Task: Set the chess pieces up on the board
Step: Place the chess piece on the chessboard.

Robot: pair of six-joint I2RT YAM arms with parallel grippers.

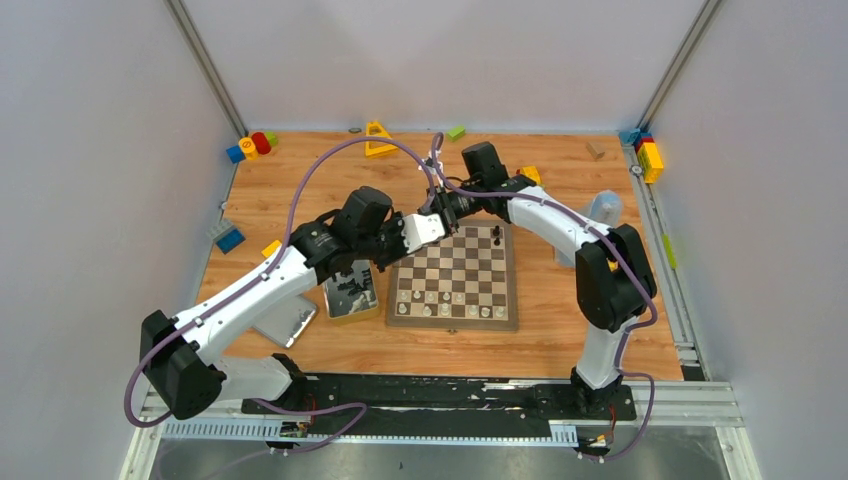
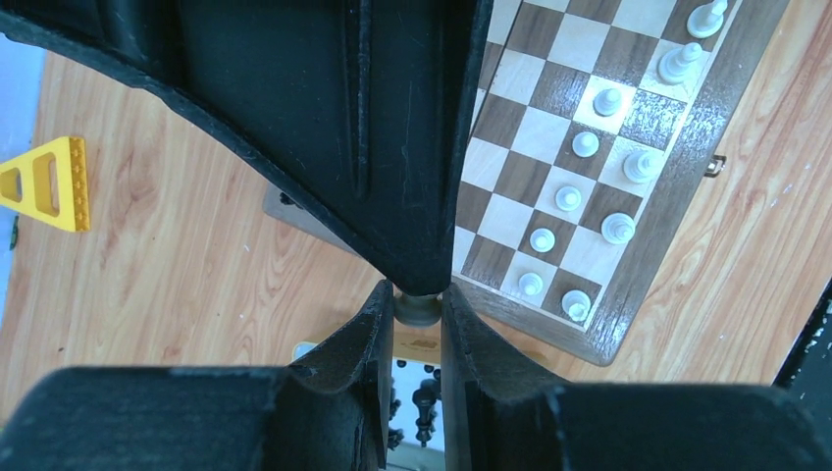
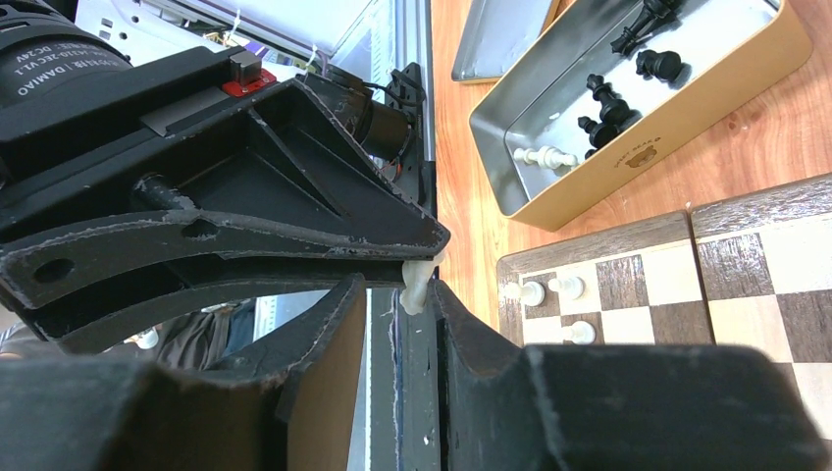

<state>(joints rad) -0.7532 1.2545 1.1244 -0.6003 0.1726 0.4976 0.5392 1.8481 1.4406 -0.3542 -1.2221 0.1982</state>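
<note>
Above the board's point(image 1: 455, 323) far left corner, both arms are meeting in mid-air for what is looking like a handover. The left claw point(image 2: 415, 300) is clamping a pale piece point(image 3: 416, 287) at its fingertips. The right claw point(image 3: 398, 292) is bracketing the same piece. One pad is touching it and a sliver of gap seems to be showing at the other, so whether it is gripping cannot be told.

Procedure, as judged: the left claw should be holding firm until both right pads are sitting square on the piece. Only then should it be letting go and backing straight off. The piece is small and smooth, so a skewed pinch is likely to be flipping it out. The two sets of fingers are overlapping closely, so neither should be twisting.

White pieces point(image 1: 445, 303) are standing on the two near rows, and two black pieces are standing at the far side. More black pieces point(image 3: 603, 98) are lying in the tin point(image 3: 638, 147) just left of the board, with its lid point(image 1: 288, 322) beside it.

The counter point(image 1: 569, 332) is level wood, with toy blocks point(image 1: 378, 140) lying along the far edge. Pale walls are closing it in on three sides.
</note>
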